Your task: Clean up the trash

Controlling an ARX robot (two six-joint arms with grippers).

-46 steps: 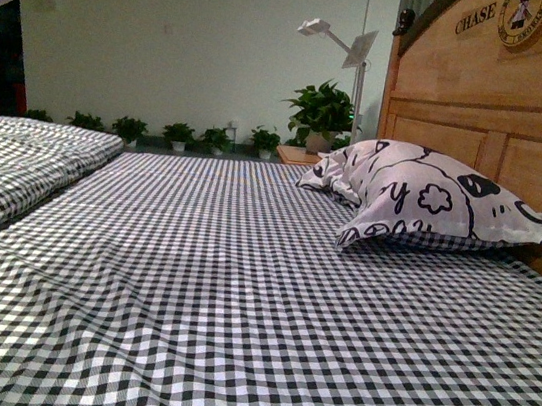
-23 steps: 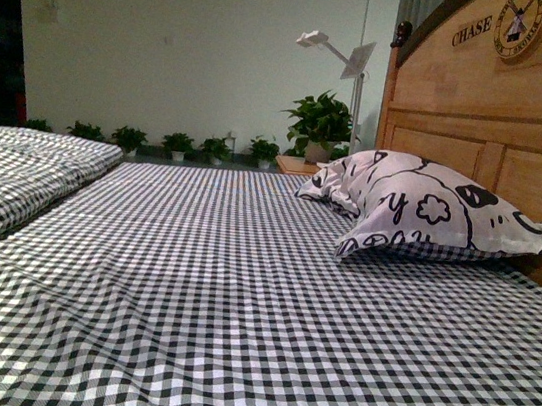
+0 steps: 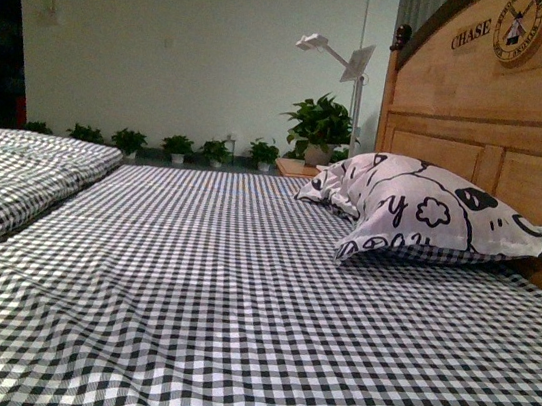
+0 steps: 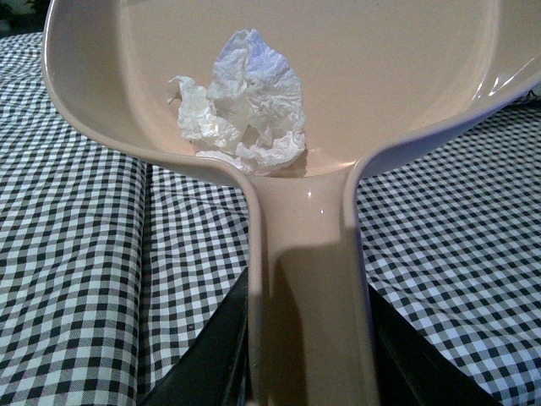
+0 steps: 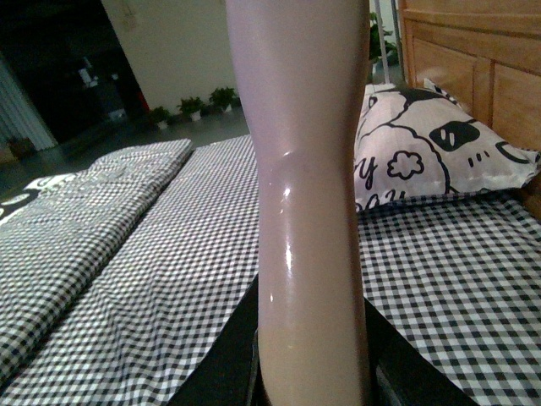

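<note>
Checked black-and-white cloth covers the bed (image 3: 237, 299) across your front view, with neither arm showing there. On the far right a white pillow with black cartoon print (image 3: 421, 212) lies against the wooden headboard (image 3: 496, 113). A folded quilt (image 3: 13, 172) in the same check runs along the left side. Beyond the bed you see a row of potted plants (image 3: 198, 145) at the wall and a white lamp (image 3: 346, 62) by the headboard.

Your left wrist view shows the trash (image 4: 245, 106), a crumpled white paper ball, resting inside a beige dustpan (image 4: 423, 76), close to where the pan meets its handle. The left tool (image 4: 308, 372) is closed on that handle, dark jaws on both sides of it.

Your right wrist view is mostly blocked by a pale glossy handle (image 5: 308, 194) standing upright; the right tool (image 5: 308, 381) clamps its base. What tops that handle is out of view.
</note>
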